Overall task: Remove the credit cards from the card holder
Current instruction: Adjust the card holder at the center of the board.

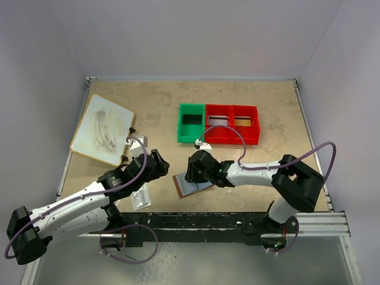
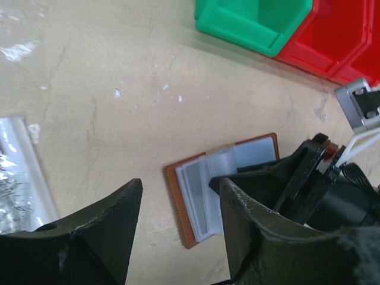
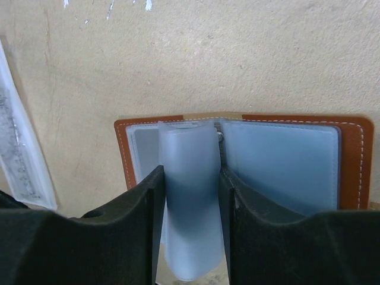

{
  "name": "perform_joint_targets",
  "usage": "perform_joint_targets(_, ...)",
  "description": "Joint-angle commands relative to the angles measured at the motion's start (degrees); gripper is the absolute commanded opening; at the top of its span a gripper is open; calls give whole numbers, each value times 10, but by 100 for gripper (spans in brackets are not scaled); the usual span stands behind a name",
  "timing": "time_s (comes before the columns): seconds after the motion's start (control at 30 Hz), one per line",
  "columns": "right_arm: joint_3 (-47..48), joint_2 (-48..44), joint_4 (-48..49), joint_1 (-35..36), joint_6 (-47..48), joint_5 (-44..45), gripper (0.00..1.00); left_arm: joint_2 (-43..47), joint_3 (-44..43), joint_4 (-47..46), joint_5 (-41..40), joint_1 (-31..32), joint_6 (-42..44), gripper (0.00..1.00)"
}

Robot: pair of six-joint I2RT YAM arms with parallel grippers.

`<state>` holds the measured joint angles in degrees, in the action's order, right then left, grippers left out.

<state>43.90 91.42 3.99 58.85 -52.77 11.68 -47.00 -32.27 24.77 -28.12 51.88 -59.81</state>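
The brown card holder [image 1: 191, 185] lies open on the table near the front edge, its bluish-grey pockets facing up [image 3: 353, 160]. A silvery grey credit card [image 2: 205, 193] shows inside its left pocket. My right gripper [image 3: 190, 172] stands over the holder [image 2: 178, 202], and a loose bluish plastic sleeve [image 3: 190, 214] bows between its fingers, touching both. In the top view that gripper [image 1: 195, 169] covers the holder's far half. My left gripper [image 1: 155, 161] hovers just left of the holder, open and holding nothing [image 2: 181, 187].
A clear speckled packet [image 1: 141, 199] lies left of the holder [image 2: 18, 172]. A green bin [image 1: 191, 123] and two red bins [image 1: 233, 124] stand behind. A scuffed white board [image 1: 102, 129] rests at the far left.
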Motion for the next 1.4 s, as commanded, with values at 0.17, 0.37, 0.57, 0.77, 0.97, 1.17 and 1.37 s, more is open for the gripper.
perform_joint_targets(0.17, -46, -2, 58, -28, -21, -63, 42, -59, 60, -210, 184, 2, 22, 53)
perform_joint_targets(0.37, -41, 8, 43, -28, -20, -58, 44, -88, 81, -245, 204, 2, 9, 50)
perform_joint_targets(0.57, -1, 11, -1, -20, 26, -3, 55, 26, 55, -80, 24, 2, -12, 48)
perform_joint_targets(0.77, 64, 56, -70, 24, 49, 54, 67, 69, 16, 22, -59, 2, -30, 48)
perform_joint_targets(0.97, 129, 118, -153, 56, 37, 106, 68, 78, 9, 41, -70, 2, -41, 48)
perform_joint_targets(1.17, 159, 139, -194, 65, 24, 135, 62, 87, 0, 59, -86, 2, -41, 48)
perform_joint_targets(1.37, 175, 156, -205, 76, 28, 142, 66, 84, -3, 64, -89, 2, -43, 48)
